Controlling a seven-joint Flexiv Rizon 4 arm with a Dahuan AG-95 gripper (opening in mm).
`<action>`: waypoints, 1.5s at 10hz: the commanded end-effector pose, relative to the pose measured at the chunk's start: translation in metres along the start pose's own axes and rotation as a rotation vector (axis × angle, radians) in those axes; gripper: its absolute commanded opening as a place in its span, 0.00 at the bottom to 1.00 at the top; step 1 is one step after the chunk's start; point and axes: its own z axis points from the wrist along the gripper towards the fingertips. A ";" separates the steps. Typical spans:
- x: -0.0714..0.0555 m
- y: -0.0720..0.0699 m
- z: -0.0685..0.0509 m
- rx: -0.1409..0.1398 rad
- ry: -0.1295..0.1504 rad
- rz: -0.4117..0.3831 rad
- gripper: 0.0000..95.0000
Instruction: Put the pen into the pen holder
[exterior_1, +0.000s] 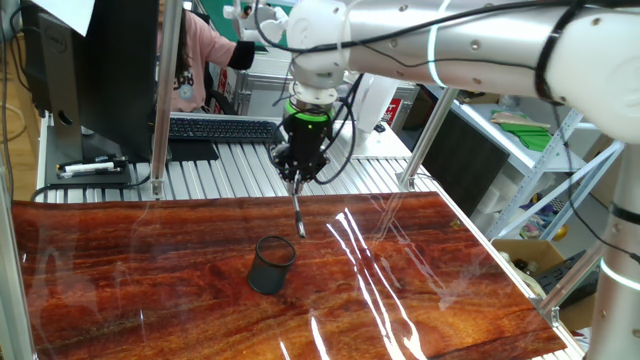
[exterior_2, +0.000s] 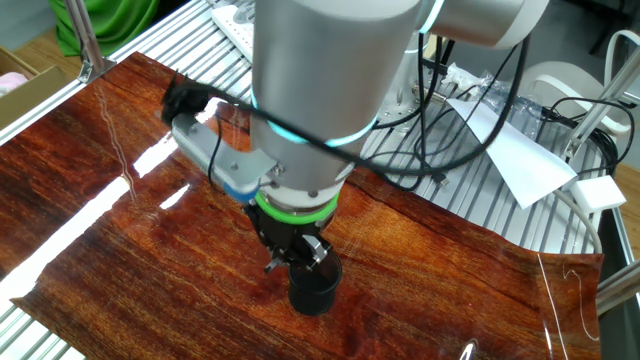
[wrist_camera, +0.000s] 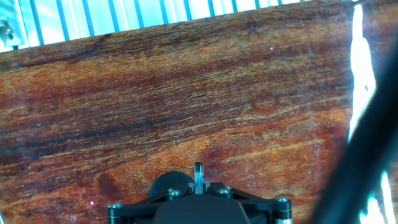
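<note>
My gripper (exterior_1: 295, 177) hangs above the wooden table and is shut on the pen (exterior_1: 298, 213), a thin dark pen that hangs down from the jaws with its tip a little above the wood. The pen holder (exterior_1: 271, 264), a small black mesh cup, stands upright on the table just in front of and below the pen. In the other fixed view the gripper (exterior_2: 290, 252) sits right over the cup (exterior_2: 313, 287) and hides part of its top. In the hand view the pen's end (wrist_camera: 198, 175) pokes up between the jaws, with the cup's dark rim (wrist_camera: 166, 184) beside it.
The wooden table top (exterior_1: 150, 290) has bright glare streaks at the right. Behind it lies a ribbed metal bench (exterior_1: 220, 175) with a keyboard (exterior_1: 222, 128), a monitor (exterior_1: 95, 70) and upright metal posts (exterior_1: 160, 95). A person sits at the back.
</note>
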 end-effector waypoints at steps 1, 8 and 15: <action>0.002 -0.001 0.000 -0.002 -0.007 -0.030 0.00; 0.002 -0.001 0.000 -0.018 -0.046 -0.036 0.00; 0.002 -0.001 0.000 -0.018 -0.041 -0.017 0.00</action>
